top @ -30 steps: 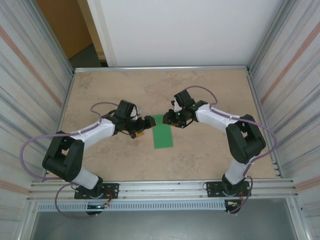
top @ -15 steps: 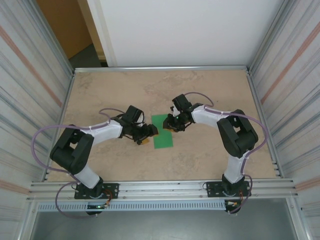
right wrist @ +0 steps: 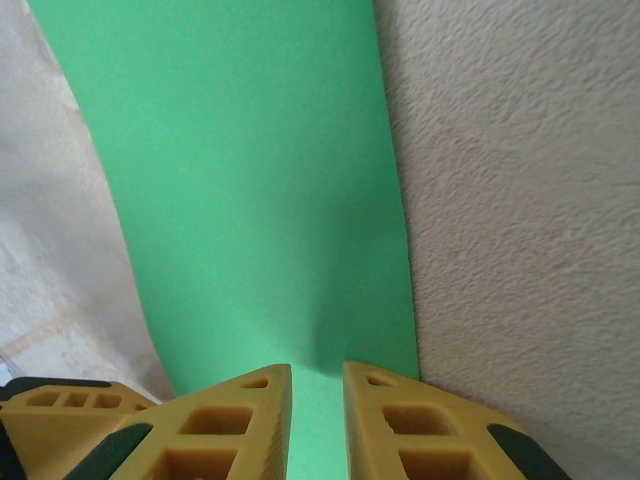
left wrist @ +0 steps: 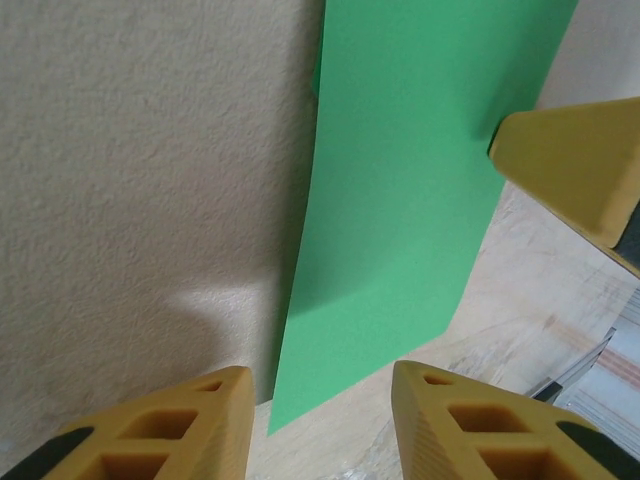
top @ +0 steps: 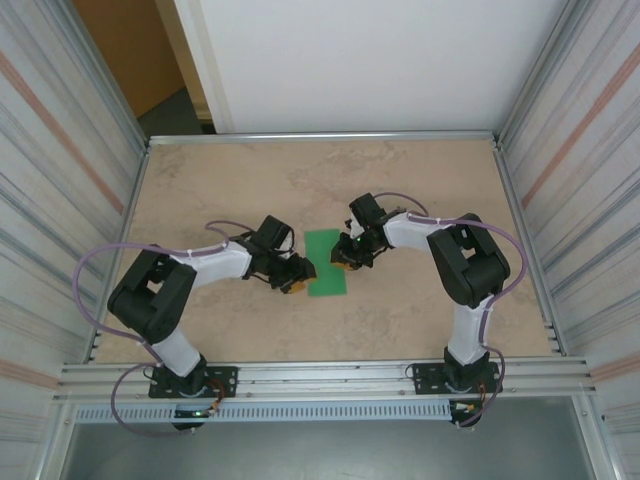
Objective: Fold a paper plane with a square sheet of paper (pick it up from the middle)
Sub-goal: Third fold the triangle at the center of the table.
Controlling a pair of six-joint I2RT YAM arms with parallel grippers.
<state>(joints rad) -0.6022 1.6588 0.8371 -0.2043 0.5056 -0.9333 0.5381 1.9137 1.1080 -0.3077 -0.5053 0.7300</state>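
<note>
Probably grasp step: left claw (left wrist: pixel 318 385) jaws apart, sheet (left wrist: pixel 400 180) corner just ahead of tips; right claw (right wrist: pixel 317 372) nearly pressed together over sheet edge, pinch unclear. Next: firm nip, lift.

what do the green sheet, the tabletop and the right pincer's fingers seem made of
The green sheet looks like thin matte paper: sharp straight edges, flat colour, no gloss. The tabletop is beige and finely grainy with stone-like mottling, possibly laminate or a textured mat; I cannot say which. The right pincer's fingers are yellow, matte and moulded with hollow cells, probably plastic or rubber.
</note>
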